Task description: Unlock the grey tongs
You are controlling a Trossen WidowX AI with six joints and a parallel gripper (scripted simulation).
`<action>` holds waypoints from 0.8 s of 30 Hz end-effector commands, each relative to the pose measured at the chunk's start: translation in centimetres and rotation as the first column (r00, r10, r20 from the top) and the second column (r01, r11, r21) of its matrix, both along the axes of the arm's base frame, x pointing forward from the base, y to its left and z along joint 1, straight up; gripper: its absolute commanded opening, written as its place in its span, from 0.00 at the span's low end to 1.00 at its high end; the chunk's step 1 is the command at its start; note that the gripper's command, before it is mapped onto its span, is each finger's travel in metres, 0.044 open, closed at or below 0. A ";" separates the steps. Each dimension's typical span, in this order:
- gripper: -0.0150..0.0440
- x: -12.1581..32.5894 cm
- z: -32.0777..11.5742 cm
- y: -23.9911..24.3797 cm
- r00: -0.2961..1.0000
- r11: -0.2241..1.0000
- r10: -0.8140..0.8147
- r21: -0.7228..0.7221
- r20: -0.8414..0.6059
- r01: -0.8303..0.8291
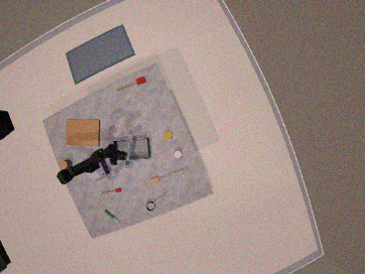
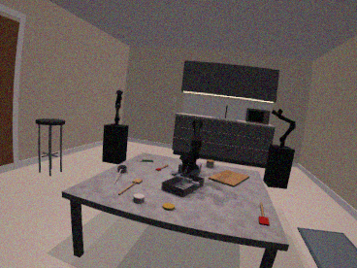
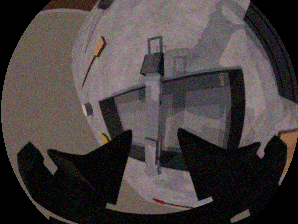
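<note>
Straight below your gripper lie the tongs, across the tin, their long axis running away between your parted, empty fingers. They seem centred, though the wrist view is murky; descend straight.

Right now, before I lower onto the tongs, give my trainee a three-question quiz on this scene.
1. True or false: the gripper is already shut on the grey tongs.
2. What do the tongs rest across?
A. the wooden board
B. the roasting tin
C. the yellow disc
3. Fill in: in the wrist view, the tongs run between the two ____.

Key: 1 false, the gripper is open above them; 2 B; 3 fingers.
</note>
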State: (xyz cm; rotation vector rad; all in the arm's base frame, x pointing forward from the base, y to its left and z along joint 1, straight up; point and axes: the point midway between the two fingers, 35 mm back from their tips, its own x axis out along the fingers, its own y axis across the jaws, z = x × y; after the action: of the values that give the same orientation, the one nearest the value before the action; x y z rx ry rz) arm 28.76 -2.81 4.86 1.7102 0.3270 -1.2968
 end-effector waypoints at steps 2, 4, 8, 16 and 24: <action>0.69 0.3 -0.3 -0.2 1.000 1.000 -0.007 -0.001 0.005 0.007; 0.69 0.5 -0.6 -0.2 1.000 1.000 -0.007 -0.001 0.005 0.007; 0.69 0.9 -1.1 -0.4 1.000 1.000 -0.007 -0.001 0.005 0.007; 0.69 1.5 -2.2 -0.8 1.000 1.000 -0.007 -0.002 0.005 0.007; 0.69 2.1 -3.3 -1.3 1.000 1.000 -0.007 -0.002 0.005 0.007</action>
State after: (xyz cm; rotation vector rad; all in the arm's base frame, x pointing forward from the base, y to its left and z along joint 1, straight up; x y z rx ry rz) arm 30.61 -3.94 1.89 1.7156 0.3118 -1.3013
